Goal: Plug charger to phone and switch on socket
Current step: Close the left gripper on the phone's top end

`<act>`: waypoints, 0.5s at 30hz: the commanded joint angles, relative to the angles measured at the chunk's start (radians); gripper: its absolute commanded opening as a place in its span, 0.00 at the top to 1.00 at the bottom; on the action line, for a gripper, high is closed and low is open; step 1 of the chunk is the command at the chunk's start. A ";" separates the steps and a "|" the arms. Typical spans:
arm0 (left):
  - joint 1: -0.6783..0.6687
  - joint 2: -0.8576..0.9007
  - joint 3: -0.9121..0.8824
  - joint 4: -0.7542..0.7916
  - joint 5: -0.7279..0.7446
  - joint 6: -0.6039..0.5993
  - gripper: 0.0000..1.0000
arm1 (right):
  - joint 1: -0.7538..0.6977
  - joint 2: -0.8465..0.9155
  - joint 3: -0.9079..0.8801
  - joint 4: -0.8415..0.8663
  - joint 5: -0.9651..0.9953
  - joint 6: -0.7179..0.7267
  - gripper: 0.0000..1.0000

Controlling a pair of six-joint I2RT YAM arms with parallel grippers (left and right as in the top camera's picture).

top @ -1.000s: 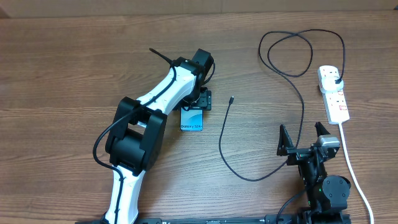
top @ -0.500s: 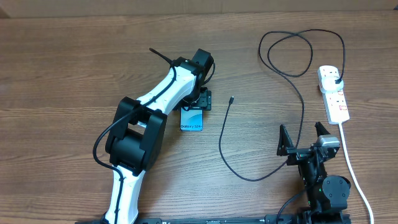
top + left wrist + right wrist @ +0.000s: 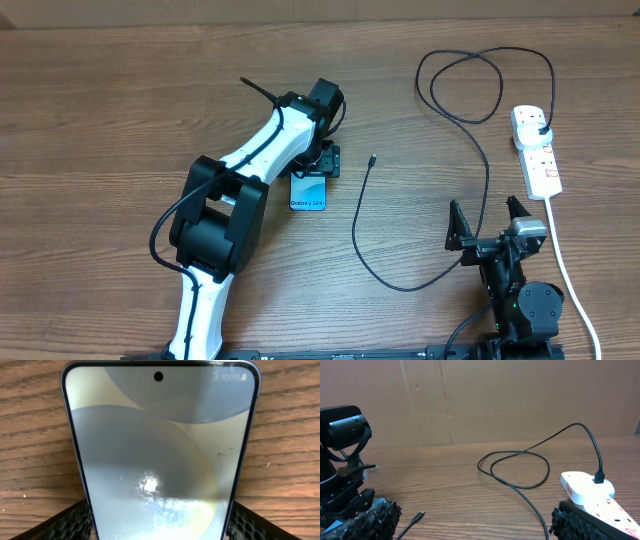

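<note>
Connector tip of the charger is what the next move turns on. It lies on the tabletop off the right side of the phone, near but not touching. The cable runs from it back toward the robot, so the tip's axis is approx parallel to the phone's long axis and aims at neither end.

Phone lies flat, long axis far-to-near, w/ its far part hidden under the left jaws. In the left wrist view the pads sit against both long edges w/ no gap showing, so the left jaws look clenched on the phone. Which end has the port: can't tell.

Right jaws hang released and empty near the robot's edge, fingers spread wide, well apart from the tip. The cable's mid-run passes beneath them.

Left arm is nearer the tip but busy, so I'd judge the right arm has to fetch it: reach forward and left, then turn the tip toward a phone end.

Black plug already sits in the socket, far right. Red switches are too small to read as on/off.
</note>
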 commanded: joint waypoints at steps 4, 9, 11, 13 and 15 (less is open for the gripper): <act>0.003 0.082 -0.032 -0.014 0.050 -0.011 0.14 | -0.001 -0.009 -0.010 0.006 0.006 -0.005 0.00; 0.003 0.082 -0.032 -0.013 0.069 -0.018 0.15 | -0.001 -0.009 -0.010 0.006 0.006 -0.005 0.00; 0.003 0.082 -0.032 -0.013 0.068 -0.018 0.15 | -0.001 -0.009 -0.010 0.006 0.006 -0.005 0.00; 0.003 0.082 -0.032 -0.013 0.068 -0.018 0.16 | -0.001 -0.009 -0.010 0.006 0.006 -0.005 0.00; 0.003 0.082 -0.032 -0.014 0.068 -0.018 0.16 | -0.001 -0.009 -0.010 0.006 0.006 -0.005 0.00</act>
